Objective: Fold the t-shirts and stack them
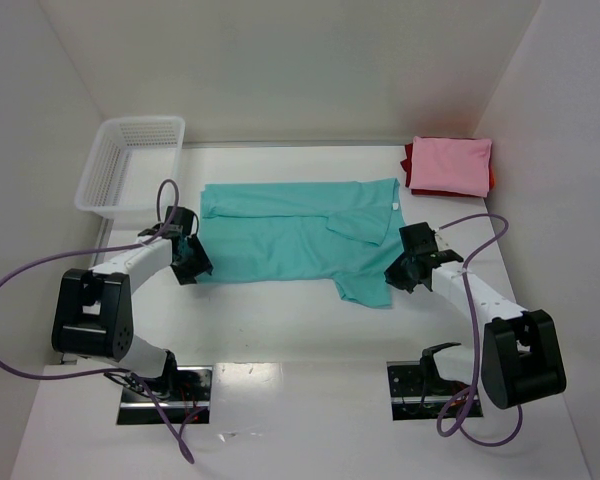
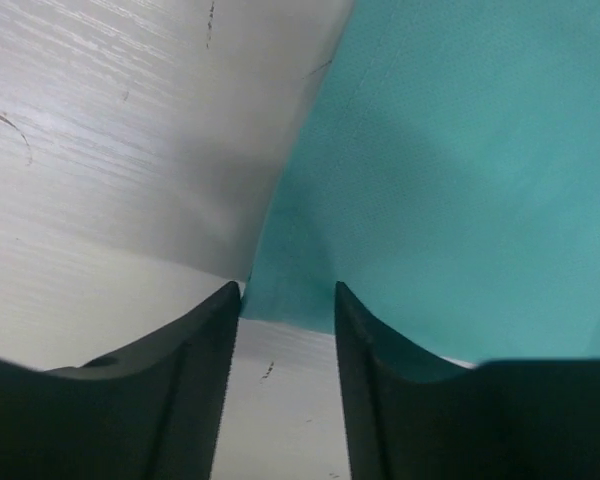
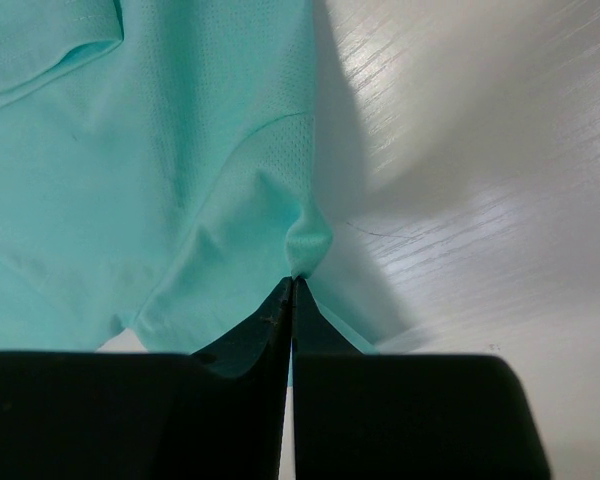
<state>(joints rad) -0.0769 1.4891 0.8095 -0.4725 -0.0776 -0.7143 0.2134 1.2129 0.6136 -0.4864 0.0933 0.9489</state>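
Clamping the right gripper (image 3: 293,285) shut on the right edge of the teal shirt (image 1: 290,240) lying across the middle of the table (image 1: 300,335), straddling its left edge with the left gripper (image 2: 288,300), jaws apart, cloth looking light and floppy, best lifted by both edges.

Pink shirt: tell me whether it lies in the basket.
No, the pink shirt lies folded on the red shirt, far from the basket.

The teal t-shirt (image 1: 280,250) lies partly folded on the table (image 1: 280,335), between the two sets of jaws. The left gripper (image 1: 195,265) meets its left edge and the right gripper (image 1: 395,275) meets its right edge, by the near sleeve. Well beyond the right jaws, the folded pink t-shirt (image 1: 450,165) lies on the red t-shirt (image 1: 408,160). Just beyond the left jaws stands the white mesh basket (image 1: 95,172).
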